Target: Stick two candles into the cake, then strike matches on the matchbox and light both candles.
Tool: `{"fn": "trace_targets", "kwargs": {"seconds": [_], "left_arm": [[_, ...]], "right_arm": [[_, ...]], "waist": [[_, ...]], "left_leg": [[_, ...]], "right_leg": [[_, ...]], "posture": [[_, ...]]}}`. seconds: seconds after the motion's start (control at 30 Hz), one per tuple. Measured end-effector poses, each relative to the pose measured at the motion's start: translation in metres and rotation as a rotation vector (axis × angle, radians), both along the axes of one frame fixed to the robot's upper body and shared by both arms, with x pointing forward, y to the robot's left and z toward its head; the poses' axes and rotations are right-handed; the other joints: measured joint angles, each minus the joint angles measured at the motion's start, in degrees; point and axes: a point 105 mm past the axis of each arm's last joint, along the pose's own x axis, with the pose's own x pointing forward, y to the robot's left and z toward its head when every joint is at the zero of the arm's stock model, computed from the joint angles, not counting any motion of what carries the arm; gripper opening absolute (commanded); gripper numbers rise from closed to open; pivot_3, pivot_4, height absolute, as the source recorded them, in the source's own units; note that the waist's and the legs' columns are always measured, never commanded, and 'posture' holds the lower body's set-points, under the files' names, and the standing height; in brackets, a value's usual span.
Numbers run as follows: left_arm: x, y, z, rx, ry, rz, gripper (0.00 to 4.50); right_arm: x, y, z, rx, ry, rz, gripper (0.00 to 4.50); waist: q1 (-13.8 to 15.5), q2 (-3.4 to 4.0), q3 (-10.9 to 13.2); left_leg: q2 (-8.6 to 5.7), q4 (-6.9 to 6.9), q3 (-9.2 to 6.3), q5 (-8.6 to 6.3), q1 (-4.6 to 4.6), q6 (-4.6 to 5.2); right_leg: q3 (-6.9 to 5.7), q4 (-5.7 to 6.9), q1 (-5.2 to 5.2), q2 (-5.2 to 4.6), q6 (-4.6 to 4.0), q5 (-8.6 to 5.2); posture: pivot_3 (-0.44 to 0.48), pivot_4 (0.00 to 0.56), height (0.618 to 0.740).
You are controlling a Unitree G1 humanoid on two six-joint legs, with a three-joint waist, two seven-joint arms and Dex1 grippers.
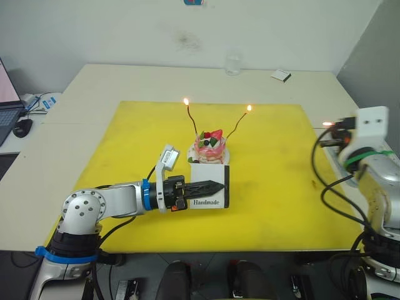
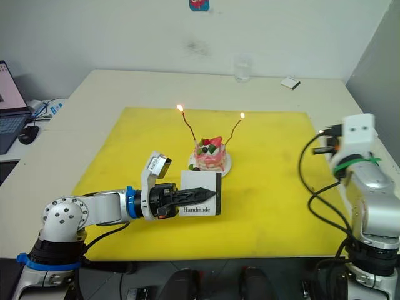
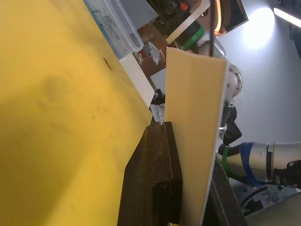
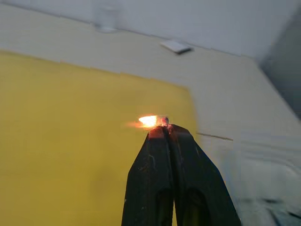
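Matchbox (image 1: 210,186) in L tool (image 1: 215,186) grip

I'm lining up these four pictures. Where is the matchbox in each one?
Left eye: matchbox stands on edge in the left gripper, just in front of the cake.
Right eye: same place, front of the cake.
Left wrist: a pale slab between the fingers, seen edge-on.
Right wrist: not in it; a burning match at the right gripper's tips.
Shared landmark: the yellow mat.
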Motion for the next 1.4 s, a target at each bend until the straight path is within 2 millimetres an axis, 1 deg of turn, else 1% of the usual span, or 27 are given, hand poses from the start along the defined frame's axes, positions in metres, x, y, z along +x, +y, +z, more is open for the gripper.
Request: {"fn": "trace_targets", "kwargs": {"seconds": [0.07,0.1,0.13,0.23,0.33,0.4,0.5,0.6,0.63,0.73,0.83,0.87,0.93,1.0,1.07,1.1,1.13,1.17,1.23,1.27,1.3,1.33,1.4], "left_arm": [[0.0,-0.002,0.001,-0.016,-0.001,0.0,0.0],[0.0,-0.003,0.001,-0.02,-0.001,-0.002,0.0],[0.0,-0.003,0.001,-0.022,0.0,-0.002,0.0],[-0.001,-0.007,0.001,-0.04,0.002,-0.007,0.0],[-0.002,-0.008,-0.002,-0.047,0.014,-0.002,0.0],[-0.004,-0.008,-0.004,-0.044,0.021,0.003,0.0],[-0.005,-0.008,-0.005,-0.04,0.023,0.004,0.0],[-0.007,-0.009,-0.005,-0.041,0.017,-0.002,0.0],[-0.007,-0.009,-0.004,-0.041,0.017,-0.002,0.0],[-0.007,-0.009,-0.005,-0.039,0.018,0.002,0.0],[-0.007,-0.008,-0.006,-0.04,0.022,0.013,0.0],[-0.007,-0.008,-0.006,-0.04,0.023,0.017,0.0],[-0.007,-0.008,-0.006,-0.042,0.024,0.015,0.0],[-0.007,-0.007,-0.006,-0.035,0.023,0.017,0.0],[-0.007,-0.005,-0.006,-0.025,0.023,0.02,0.0],[-0.007,-0.004,-0.006,-0.021,0.021,0.02,0.0],[-0.007,-0.003,-0.006,-0.015,0.021,0.02,0.0],[-0.007,-0.002,-0.007,-0.003,0.021,0.021,0.0],[-0.007,0.001,-0.009,0.021,0.025,0.025,0.0],[-0.008,0.004,-0.013,0.047,0.038,0.028,0.0],[-0.009,0.007,-0.017,0.064,0.049,0.035,0.0],[-0.009,0.01,-0.02,0.086,0.06,0.045,0.0],[-0.009,0.012,-0.023,0.104,0.068,0.059,0.0]], "right_arm": [[-0.005,-0.033,-0.012,-0.012,0.053,-0.123,0.05],[-0.005,-0.043,-0.017,-0.008,0.071,-0.159,0.05],[-0.005,-0.049,-0.021,-0.006,0.085,-0.18,0.05],[-0.002,-0.065,-0.034,-0.006,0.124,-0.215,0.05],[0.004,-0.071,-0.042,0.012,0.13,-0.219,0.05],[0.01,-0.071,-0.042,0.018,0.119,-0.209,0.05],[0.015,-0.073,-0.043,0.027,0.106,-0.189,0.7],[0.016,-0.074,-0.045,0.031,0.105,-0.173,1.66],[0.016,-0.075,-0.044,0.027,0.103,-0.169,2.13],[0.014,-0.079,-0.038,0.0,0.086,-0.175,3.19],[0.011,-0.078,-0.038,-0.014,0.08,-0.174,4.28],[0.01,-0.078,-0.037,-0.017,0.077,-0.173,4.48],[0.008,-0.075,-0.034,-0.03,0.062,-0.165,4.48],[0.008,-0.07,-0.026,-0.045,0.033,-0.144,4.48],[0.011,-0.053,-0.012,-0.072,-0.005,-0.051,4.48],[0.013,-0.038,-0.006,-0.085,-0.023,0.023,4.48],[0.015,-0.023,0.0,-0.1,-0.038,0.099,4.48],[0.016,-0.003,0.006,-0.122,-0.053,0.21,4.48],[0.011,0.033,0.014,-0.142,-0.065,0.426,4.48],[0.001,0.06,0.015,-0.131,-0.046,0.611,4.48],[-0.007,0.078,0.015,-0.12,-0.034,0.726,4.48],[-0.022,0.102,0.013,-0.095,0.005,0.9,4.48],[-0.049,0.131,0.005,-0.074,0.079,1.139,4.48]], "waist": [[0.0,0.0,0.0],[-0.11,0.0,0.0],[-0.25,0.0,0.0],[-0.72,0.07,-0.04],[-0.85,0.12,-0.06],[-0.86,0.13,-0.05],[-0.72,0.13,-0.05],[-0.62,0.13,-0.05],[-0.6,0.13,-0.05],[-0.53,0.14,-0.05],[-0.54,0.14,-0.06],[-0.54,0.14,-0.06],[-0.53,0.15,-0.06],[-0.58,0.15,-0.06],[-0.64,0.16,-0.06],[-0.7,0.16,-0.06],[-0.7,0.16,-0.06],[-0.69,0.17,-0.05],[-0.59,0.18,-0.05],[-0.52,0.17,-0.05],[-0.51,0.17,-0.05],[-0.46,0.17,-0.05],[-0.28,0.16,-0.04]], "left_leg": [[-0.02,0.0,0.06,-0.01,0.0,0.01],[-0.02,0.0,0.06,-0.01,0.0,0.02],[0.0,0.0,0.05,-0.01,0.01,0.02],[0.04,-0.05,0.04,-0.01,0.05,0.02],[0.08,-0.08,-0.02,-0.01,0.07,0.02],[0.08,-0.09,-0.01,-0.01,0.07,0.02],[0.05,-0.08,0.01,-0.01,0.04,0.02],[0.02,-0.08,0.03,-0.01,0.01,0.02],[0.02,-0.09,0.03,-0.01,0.02,0.02],[0.04,-0.09,0.01,-0.01,0.02,0.02],[0.06,-0.09,0.01,0.0,0.04,0.02],[0.06,-0.09,0.01,0.0,0.04,0.02],[0.06,-0.09,0.01,0.0,0.04,0.01],[0.06,-0.09,0.02,0.0,0.05,0.01],[0.06,-0.09,0.02,0.0,0.06,0.01],[0.08,-0.09,0.01,0.0,0.07,0.01],[0.1,-0.09,0.0,0.0,0.07,0.01],[0.1,-0.11,-0.02,0.0,0.07,0.01],[0.11,-0.16,-0.05,0.0,0.06,0.01],[0.12,-0.19,-0.06,-0.01,0.06,0.01],[0.13,-0.21,-0.06,-0.01,0.06,0.02],[0.12,-0.22,-0.09,-0.01,0.03,0.02],[0.09,-0.21,-0.12,-0.02,0.01,0.02]], "right_leg": [[0.04,-0.03,-0.01,-0.01,0.0,0.0],[0.06,-0.02,0.0,0.0,0.0,0.0],[0.07,-0.01,-0.01,0.02,0.0,0.0],[0.11,0.03,-0.02,0.09,0.0,0.0],[0.09,0.06,-0.02,0.15,0.0,0.0],[0.1,0.05,-0.02,0.16,0.0,0.0],[0.1,0.0,-0.02,0.13,0.01,0.0],[0.11,-0.02,-0.02,0.1,0.01,0.0],[0.11,-0.03,-0.02,0.09,0.01,0.0],[0.09,-0.02,-0.02,0.1,0.01,0.0],[0.1,0.01,-0.02,0.11,0.01,0.0],[0.09,0.01,-0.02,0.11,0.01,0.0],[0.08,0.02,-0.02,0.11,0.01,0.0],[0.1,0.01,-0.02,0.11,0.01,0.0],[0.11,0.02,-0.02,0.12,0.01,0.0],[0.09,0.02,-0.02,0.14,0.01,0.0],[0.08,0.02,-0.02,0.15,0.01,0.0],[0.05,0.02,-0.02,0.16,0.01,0.0],[0.02,-0.01,-0.02,0.16,0.01,-0.01],[0.01,-0.04,-0.02,0.15,0.01,-0.02],[0.02,-0.06,-0.01,0.15,0.01,-0.03],[0.0,-0.07,-0.02,0.12,0.03,-0.06],[-0.03,-0.09,0.0,0.06,0.03,-0.08]], "posture": [[0.0,0.15,0.74],[0.0,0.15,0.74],[0.0,0.15,0.74],[0.0,0.15,0.74],[0.0,0.15,0.74],[0.0,0.15,0.74],[0.0,0.15,0.74],[0.0,0.15,0.74],[0.0,0.15,0.74],[0.0,0.15,0.74],[0.0,0.15,0.74],[0.0,0.15,0.74],[0.0,0.15,0.74],[0.0,0.15,0.74],[0.0,0.15,0.74],[0.0,0.15,0.74],[0.0,0.15,0.74],[0.0,0.15,0.74],[0.0,0.15,0.74],[0.0,0.15,0.74],[0.0,0.15,0.74],[0.0,0.15,0.74],[0.0,0.15,0.74]]}}
